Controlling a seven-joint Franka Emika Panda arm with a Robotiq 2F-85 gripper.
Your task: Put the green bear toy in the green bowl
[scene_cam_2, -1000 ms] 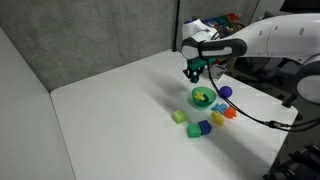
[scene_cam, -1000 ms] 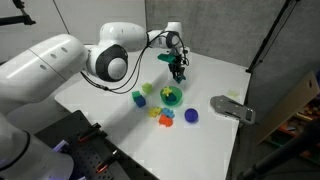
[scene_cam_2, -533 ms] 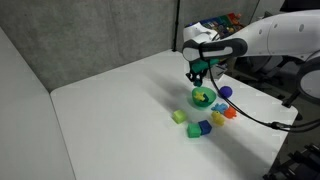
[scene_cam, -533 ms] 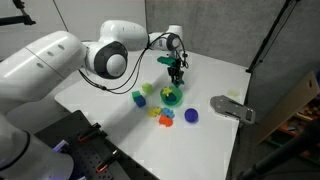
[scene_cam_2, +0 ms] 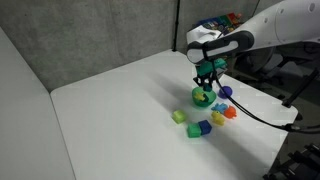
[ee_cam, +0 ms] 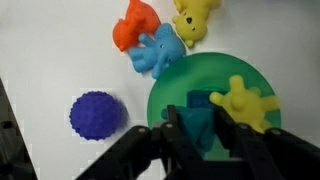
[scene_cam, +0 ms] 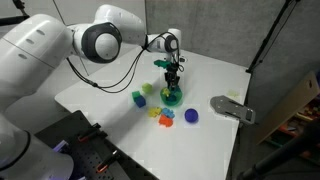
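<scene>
We find a white table (scene_cam: 215, 80) carrying all the items, with the white arm (scene_cam: 100, 42) reaching across it from one side. A grey fixture (scene_cam: 232, 107) lies near the table's edge, apart from the coloured pieces.

The gripper (scene_cam: 173, 80) points down at a tilt directly over the green bowl (scene_cam: 172, 98), close above it in both exterior views. In the wrist view the bowl fills the lower right, and the two dark fingers (ee_cam: 240, 135) rise from the bottom edge across it.

We note the jaws are clamped on the green bear toy (ee_cam: 198, 128), a dark green lump held between them and over the inside of the bowl. We cannot tell whether it touches the bowl's floor. A yellow figure (ee_cam: 245, 102) lies inside the bowl just beside the held toy.

The blue ball (ee_cam: 97, 114) rests on the table near the bowl, not touching it. Outside the rim we record a blue toy (ee_cam: 160, 52) against the bowl's edge, an orange toy (ee_cam: 135, 25) touching it, and a yellow toy (ee_cam: 193, 18) beside both.

In an exterior view a yellow-green block (scene_cam_2: 179, 116) and a blue cube (scene_cam_2: 203, 127) sit on the table near the bowl.
</scene>
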